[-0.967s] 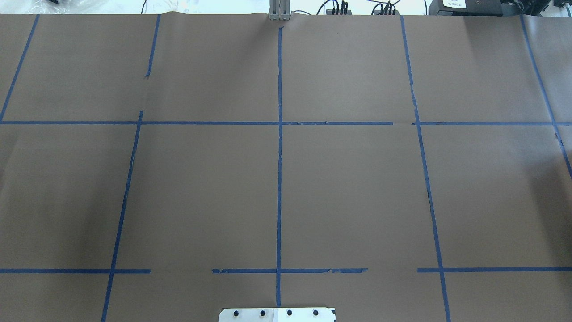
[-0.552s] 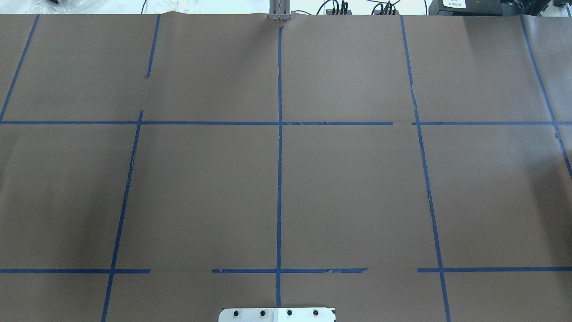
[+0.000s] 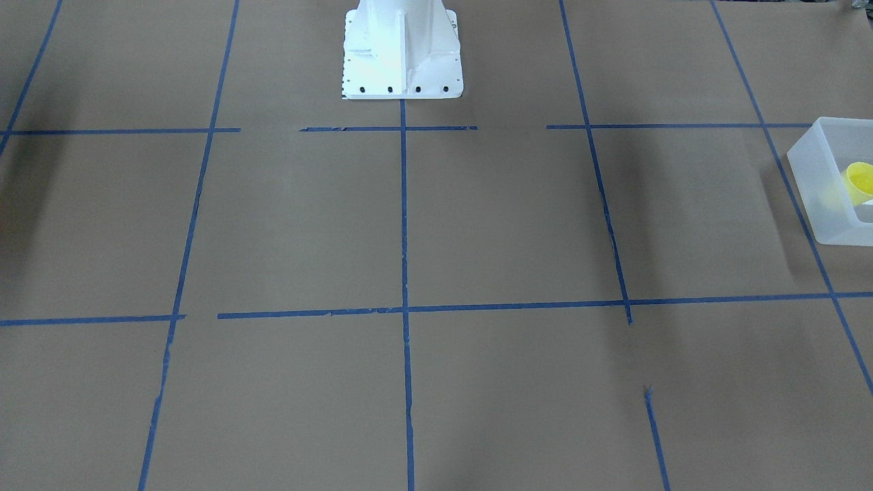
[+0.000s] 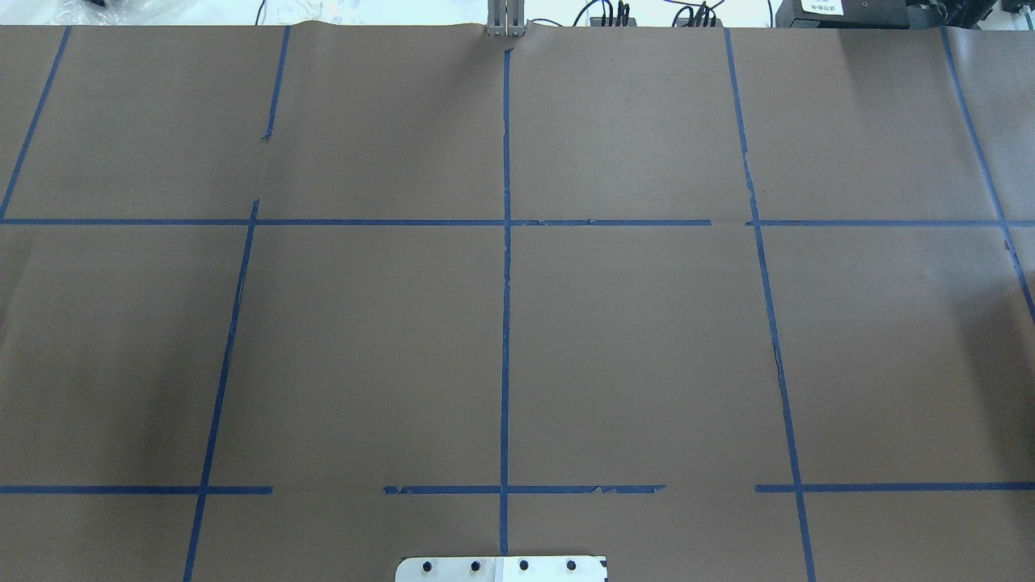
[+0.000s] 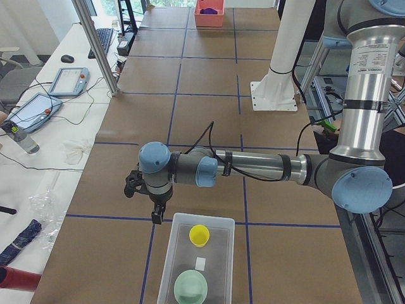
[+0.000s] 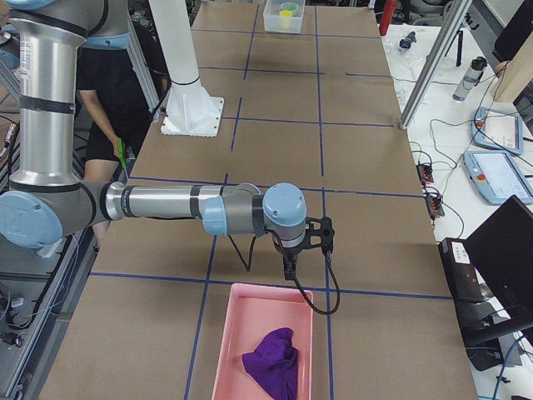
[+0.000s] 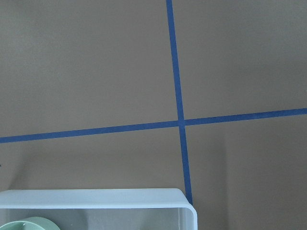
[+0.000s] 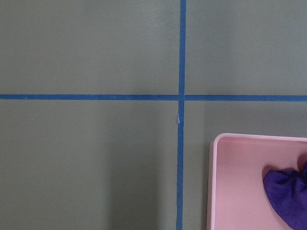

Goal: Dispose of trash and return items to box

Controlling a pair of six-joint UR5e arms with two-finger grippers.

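Your left claw [image 5: 156, 217] and right claw [image 6: 288, 270] are both wide open. The box [image 3: 815, 194] is cropped at the frame edge.

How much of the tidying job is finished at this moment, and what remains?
Done, it seems: the yellow cup and the green bowl lie in the frosted box, and a purple crumpled thing lies in the pink bin. In hand: nothing visible; the left gripper and right gripper hang beside those containers, jaws wide open. Left: probably nothing, perhaps only retracting.
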